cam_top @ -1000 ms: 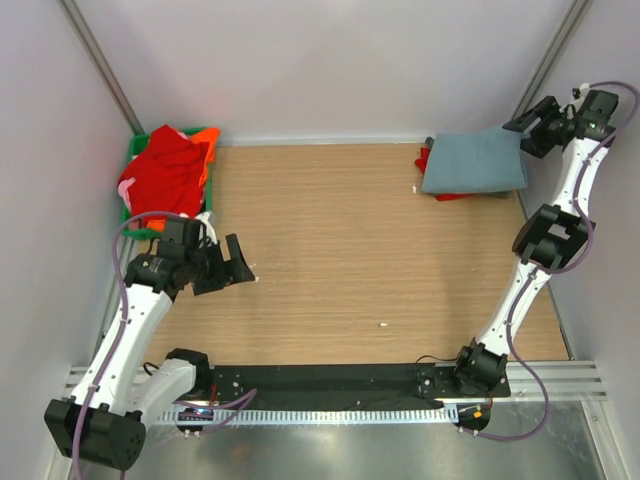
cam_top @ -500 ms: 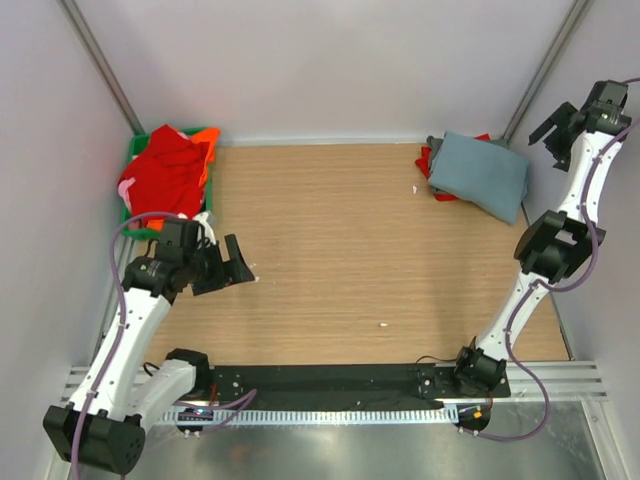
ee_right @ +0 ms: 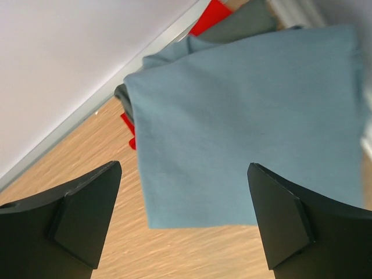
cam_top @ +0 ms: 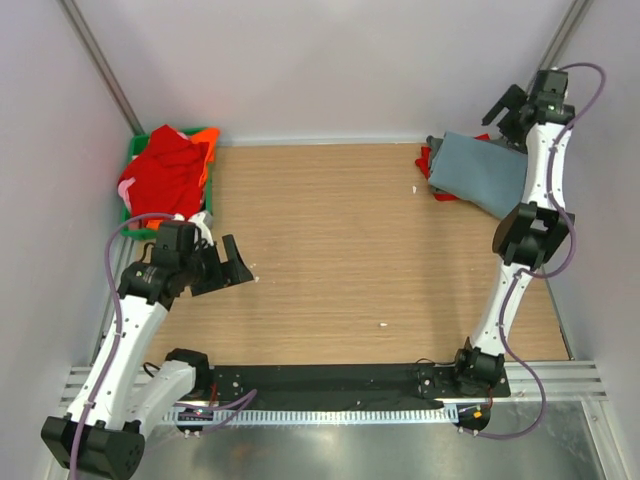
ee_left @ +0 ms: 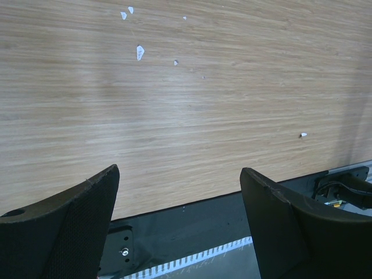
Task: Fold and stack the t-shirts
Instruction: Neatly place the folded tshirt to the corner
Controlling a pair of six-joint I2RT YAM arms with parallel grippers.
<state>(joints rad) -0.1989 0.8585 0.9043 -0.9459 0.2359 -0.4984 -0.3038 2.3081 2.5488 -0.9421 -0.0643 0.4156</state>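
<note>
A folded dusty blue-grey t-shirt (cam_top: 480, 172) lies on top of a small stack at the table's far right corner. A red shirt (cam_top: 426, 160) and a darker grey one peek out under it. In the right wrist view the blue-grey shirt (ee_right: 250, 128) fills the middle, with the darker grey (ee_right: 244, 26) and red (ee_right: 212, 14) shirts behind. My right gripper (cam_top: 508, 105) is open, empty and raised above the stack's far edge. My left gripper (cam_top: 238, 262) is open and empty over the bare table at the left. Red and orange shirts (cam_top: 165, 172) are piled at the far left.
The pile of red and orange shirts sits in a green plastic crate (cam_top: 208, 135) in the far left corner. Grey walls close in the table on the left, back and right. A black strip (ee_left: 192, 224) and a metal rail run along the table's near edge.
My right gripper has let go of the blue-grey shirt, lifted, and swung back over the stack's far edge. The shirt rotated askew. The left arm has barely moved.
</note>
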